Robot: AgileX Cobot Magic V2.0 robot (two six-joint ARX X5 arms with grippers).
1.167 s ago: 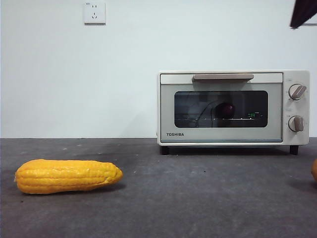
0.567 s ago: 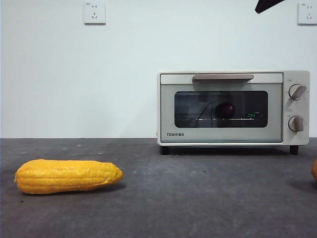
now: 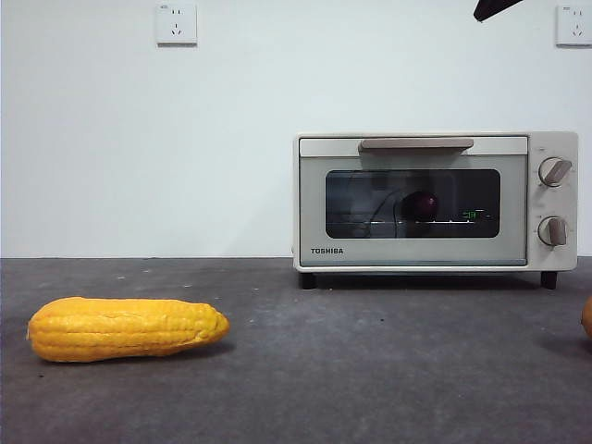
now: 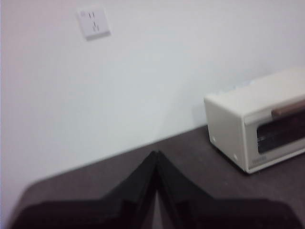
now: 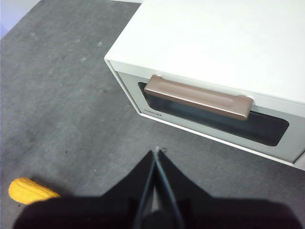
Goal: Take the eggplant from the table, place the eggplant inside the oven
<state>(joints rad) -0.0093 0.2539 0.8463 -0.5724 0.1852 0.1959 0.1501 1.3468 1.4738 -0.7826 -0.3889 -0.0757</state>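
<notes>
With the glossy dark-purple eggplant (image 3: 424,205) lying behind the cream-white oven's (image 3: 435,201) shut glass door, the right gripper (image 5: 156,151), jaws closed and empty, is hovering above its bar handle (image 5: 198,97), seemingly finished.

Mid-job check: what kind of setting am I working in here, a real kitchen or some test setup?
Probably a staged lab or test bench, not a real kitchen: a bare white wall with plain wall sockets, a dark grey table carrying only a small toaster oven, door shut, an orange object partly in view, and a corn cob that looks like a prop.

Behind the oven (image 3: 435,201) door glass, a dark round shape (image 3: 424,205) sits too dim to identify.
</notes>
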